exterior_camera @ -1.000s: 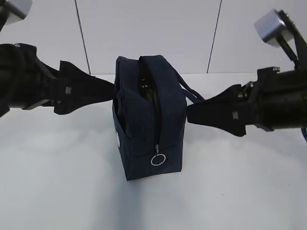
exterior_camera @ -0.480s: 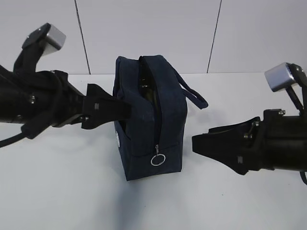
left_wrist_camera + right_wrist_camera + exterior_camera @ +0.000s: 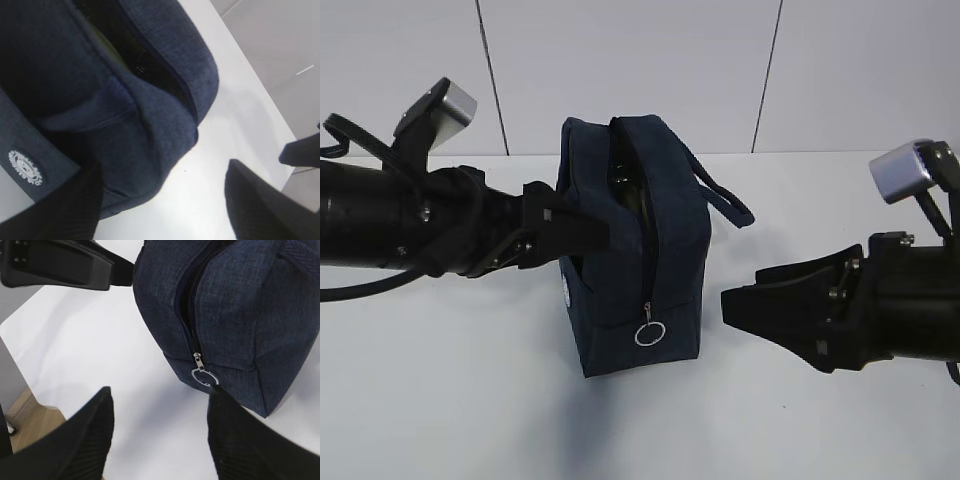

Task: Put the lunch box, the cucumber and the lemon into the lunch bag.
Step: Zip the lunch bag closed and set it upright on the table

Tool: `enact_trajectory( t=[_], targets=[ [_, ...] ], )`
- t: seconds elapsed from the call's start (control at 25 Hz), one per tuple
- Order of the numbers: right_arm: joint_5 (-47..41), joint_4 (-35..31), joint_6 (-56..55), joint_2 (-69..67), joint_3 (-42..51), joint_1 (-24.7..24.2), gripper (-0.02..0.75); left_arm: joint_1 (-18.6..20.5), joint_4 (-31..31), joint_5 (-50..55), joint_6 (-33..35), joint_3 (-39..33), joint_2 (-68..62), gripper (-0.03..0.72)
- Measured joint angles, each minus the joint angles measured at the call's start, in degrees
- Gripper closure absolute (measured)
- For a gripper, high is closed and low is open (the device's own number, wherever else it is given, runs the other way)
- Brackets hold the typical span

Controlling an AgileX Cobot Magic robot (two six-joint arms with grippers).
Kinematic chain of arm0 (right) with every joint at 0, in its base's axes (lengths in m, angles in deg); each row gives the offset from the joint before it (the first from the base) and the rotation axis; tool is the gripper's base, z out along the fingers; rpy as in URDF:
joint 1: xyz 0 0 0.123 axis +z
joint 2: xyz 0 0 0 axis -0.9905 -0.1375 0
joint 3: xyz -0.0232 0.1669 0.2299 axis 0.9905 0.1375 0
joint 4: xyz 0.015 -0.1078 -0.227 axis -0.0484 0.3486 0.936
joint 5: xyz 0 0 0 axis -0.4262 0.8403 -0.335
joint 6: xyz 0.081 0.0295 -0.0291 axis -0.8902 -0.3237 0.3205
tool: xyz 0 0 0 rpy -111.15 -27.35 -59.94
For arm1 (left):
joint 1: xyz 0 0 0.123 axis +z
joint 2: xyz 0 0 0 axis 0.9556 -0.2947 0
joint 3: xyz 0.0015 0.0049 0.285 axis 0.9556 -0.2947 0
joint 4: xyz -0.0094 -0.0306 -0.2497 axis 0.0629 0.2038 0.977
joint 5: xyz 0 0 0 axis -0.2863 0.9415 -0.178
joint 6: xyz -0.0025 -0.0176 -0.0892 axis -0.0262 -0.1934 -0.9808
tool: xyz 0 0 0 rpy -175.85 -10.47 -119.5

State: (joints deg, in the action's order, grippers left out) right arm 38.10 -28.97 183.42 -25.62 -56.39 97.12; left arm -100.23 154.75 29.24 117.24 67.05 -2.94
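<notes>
The dark navy lunch bag (image 3: 630, 250) stands upright in the middle of the white table, its top zipper open and the silver ring pull (image 3: 649, 333) low on the near end. Something green (image 3: 106, 44) shows inside the opening; I cannot tell which item it is. The lunch box, cucumber and lemon are otherwise hidden. My left gripper (image 3: 584, 236) is open and empty against the bag's left side; in the left wrist view (image 3: 160, 200) the bag's corner (image 3: 145, 150) lies between its fingers. My right gripper (image 3: 734, 300) is open and empty, right of the bag near the ring pull (image 3: 204, 376).
One loop handle (image 3: 725, 200) hangs over the bag's right side. The white table (image 3: 450, 400) runs to a pale panelled wall behind. In the right wrist view the table's edge and a wooden floor (image 3: 35, 415) show at lower left, and the left gripper (image 3: 65, 262) at top left.
My right gripper left the bag's handle and dropped lower, then stayed. My left arm came down and edged right along the bag's left side. The bag stayed put.
</notes>
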Motion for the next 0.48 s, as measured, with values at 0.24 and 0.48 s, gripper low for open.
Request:
enact_trajectory(
  t=[0.24,0.48],
  targets=[
    [0.00,0.23,0.53,0.00,0.00,0.00,0.286,0.00,3.16,0.49,0.03,0.00,-4.13,0.190],
    [-1.01,0.60,0.66,-3.40,0.00,0.00,0.286,0.00,4.34,1.14,0.89,0.00,-5.42,0.266]
  ],
)
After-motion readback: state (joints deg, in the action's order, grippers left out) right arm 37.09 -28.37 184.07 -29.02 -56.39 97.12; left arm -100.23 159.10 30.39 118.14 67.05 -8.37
